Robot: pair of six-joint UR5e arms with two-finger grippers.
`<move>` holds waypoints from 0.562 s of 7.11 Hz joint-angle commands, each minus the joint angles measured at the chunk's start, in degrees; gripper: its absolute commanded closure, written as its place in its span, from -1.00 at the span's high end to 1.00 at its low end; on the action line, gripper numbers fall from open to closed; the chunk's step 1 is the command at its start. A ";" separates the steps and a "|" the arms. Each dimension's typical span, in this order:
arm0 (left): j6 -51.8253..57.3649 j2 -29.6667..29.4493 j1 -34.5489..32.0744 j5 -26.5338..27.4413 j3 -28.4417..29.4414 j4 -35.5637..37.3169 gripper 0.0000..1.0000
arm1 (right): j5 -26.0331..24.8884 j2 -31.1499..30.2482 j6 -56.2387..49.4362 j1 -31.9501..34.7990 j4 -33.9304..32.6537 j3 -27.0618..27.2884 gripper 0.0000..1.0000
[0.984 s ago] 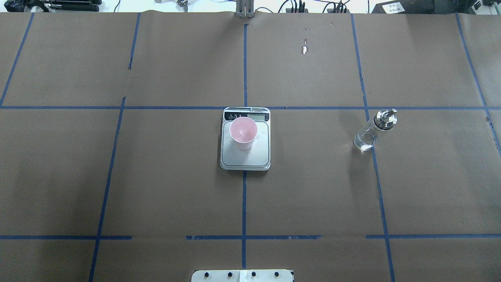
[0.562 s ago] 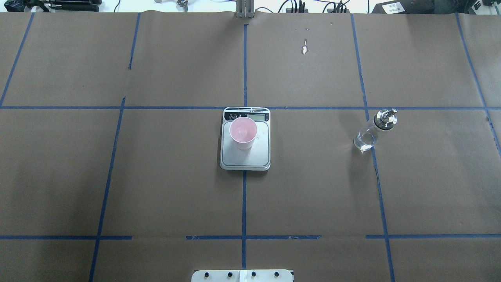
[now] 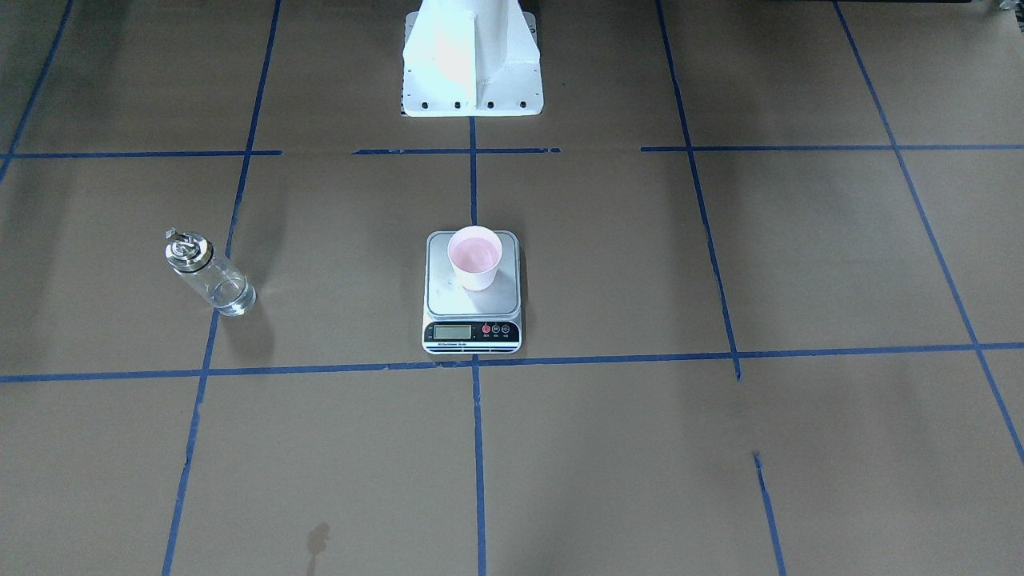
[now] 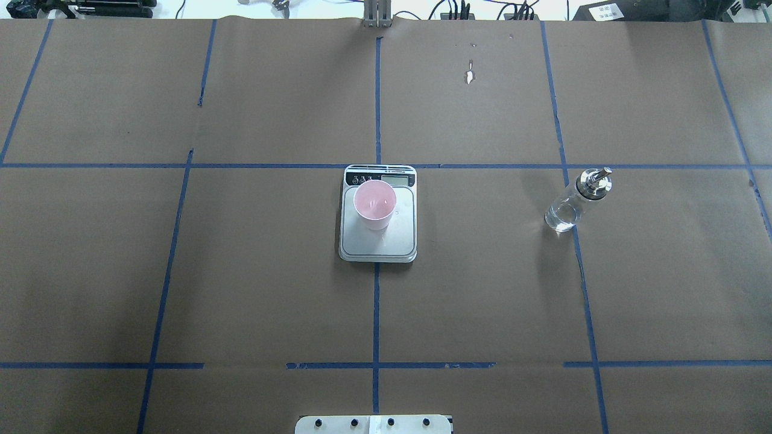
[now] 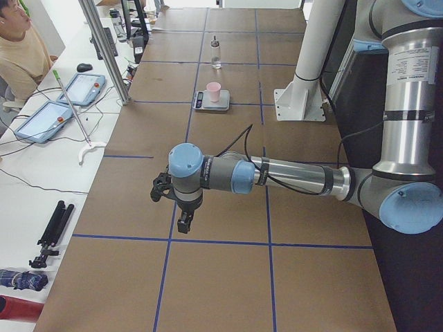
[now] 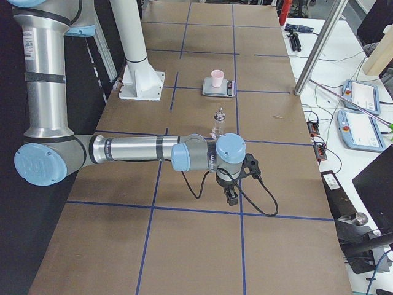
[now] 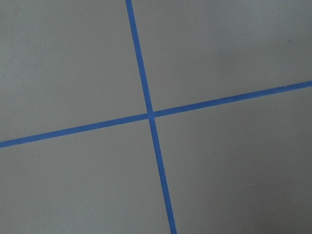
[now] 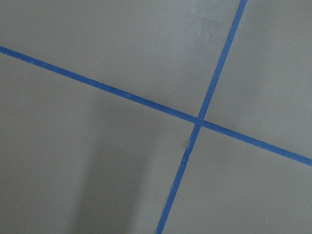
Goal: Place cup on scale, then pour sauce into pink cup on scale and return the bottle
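Cup [image 4: 374, 204] on scale [image 4: 398, 241], bottle [image 4: 567, 208] apart.
My left fingers [image 5: 184, 223], right fingers [image 6: 232, 195]: gap I cannot tell; an off-centre grab could topple the bottle.

The left arm [image 5: 297, 178]: silver tube links, dark grey joint housings, round light-blue end caps [image 5: 185, 160]. A thin black cable [image 5: 239, 137] comes off the wrist and runs along the forearm. There is a small printed label [image 5: 403, 66] on the upper tube, text unreadable. The left tool [image 5: 183, 224] is black. The right arm [image 6: 129, 149] has the same build, with a looping wrist cable [image 6: 255, 200] and a black right tool [image 6: 232, 198]. White flared pedestal [image 3: 472, 56], dark screws [image 3: 458, 105] along its foot.
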 commanded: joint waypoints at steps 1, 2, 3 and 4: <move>0.00 -0.17 0.28 0.44 0.68 -0.40 1.00 | 0.02 3.23 0.76 -0.44 -7.34 0.17 1.00; 0.00 -0.44 0.37 0.44 1.12 -0.31 1.00 | 0.46 3.24 0.76 -0.35 -7.36 0.26 1.00; 0.00 -0.70 0.37 0.44 1.47 -0.40 1.00 | 0.72 3.06 0.76 -0.35 -7.45 0.09 1.00; -0.09 -0.88 0.37 0.44 1.82 -0.31 1.00 | 0.55 2.80 0.67 -0.35 -7.19 -0.09 1.00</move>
